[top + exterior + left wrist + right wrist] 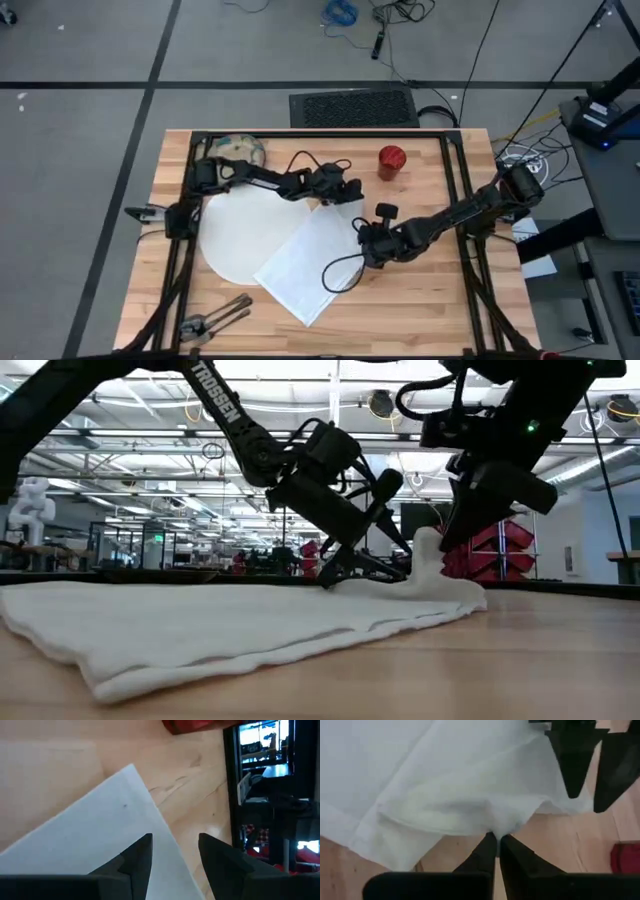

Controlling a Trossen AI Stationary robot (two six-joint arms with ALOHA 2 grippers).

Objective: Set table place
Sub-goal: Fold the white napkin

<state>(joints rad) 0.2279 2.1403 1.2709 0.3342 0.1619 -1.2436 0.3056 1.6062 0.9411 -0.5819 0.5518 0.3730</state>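
Napkin [315, 262] lies mid-table [420, 300], long axis diagonal from near-left to far-right, left edge overlapping the plate [235, 235].

High view: left gripper [350, 197] at the napkin's far corner; right gripper [368, 243] at its right edge. Cup [391, 160] beyond, bowl [238, 148] far left, cutlery [215, 320] near left.

Low view: cloth is lifted into a peak [428, 555] under the right gripper.

Left wrist: fingers [136, 857] parted above the napkin corner.

Right wrist: fingers [485, 855] pinched shut on the napkin edge.
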